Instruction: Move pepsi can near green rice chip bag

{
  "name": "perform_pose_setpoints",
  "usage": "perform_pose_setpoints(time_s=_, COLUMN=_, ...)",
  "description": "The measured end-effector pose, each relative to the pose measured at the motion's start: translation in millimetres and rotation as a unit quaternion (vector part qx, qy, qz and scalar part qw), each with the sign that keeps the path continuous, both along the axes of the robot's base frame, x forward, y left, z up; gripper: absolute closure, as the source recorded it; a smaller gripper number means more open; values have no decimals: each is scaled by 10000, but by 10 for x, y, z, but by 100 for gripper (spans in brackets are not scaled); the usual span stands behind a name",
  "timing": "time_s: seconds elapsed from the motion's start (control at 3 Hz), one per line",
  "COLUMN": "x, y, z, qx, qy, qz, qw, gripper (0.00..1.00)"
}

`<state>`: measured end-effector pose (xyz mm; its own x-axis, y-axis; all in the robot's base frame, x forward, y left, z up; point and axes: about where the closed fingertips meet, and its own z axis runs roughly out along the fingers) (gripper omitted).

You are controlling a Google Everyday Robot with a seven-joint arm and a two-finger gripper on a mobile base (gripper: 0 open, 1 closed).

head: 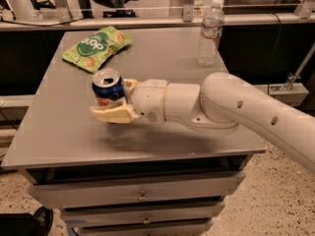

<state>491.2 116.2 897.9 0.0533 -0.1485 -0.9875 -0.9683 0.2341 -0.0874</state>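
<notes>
The pepsi can (pixel 107 86), dark blue with a silver open top, stands upright between the fingers of my gripper (pixel 110 99) over the left half of the grey table (pixel 64 136). The gripper is shut on the can: one cream fingertip (pixel 112 114) is on its near side and the other is behind it. A shadow lies on the table under the hand. The green rice chip bag (pixel 96 48) lies flat at the table's far left corner, a short way beyond the can and apart from it.
A clear plastic water bottle (pixel 210 31) stands upright at the table's far right. My white arm (pixel 236 109) reaches in from the right across the table's front half. Drawers (pixel 142 195) are below the table top. A rail and chairs lie behind the table.
</notes>
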Motion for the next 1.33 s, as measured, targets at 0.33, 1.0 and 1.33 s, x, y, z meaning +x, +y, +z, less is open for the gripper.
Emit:
perform_pose_setpoints(time_s=0.33, x=648, y=-101, z=-18, qx=101, qy=-244, qz=-271, qw=9993, gripper=100)
perform_pose_setpoints(time_s=1.0, x=2035, y=20, z=76, qx=2, qy=-445, qz=-492, qw=9978, gripper=100)
perform_pose_setpoints(time_s=1.33, x=2524, y=159, z=58, qx=-27, qy=-354, qz=-512, qw=9981, gripper=100)
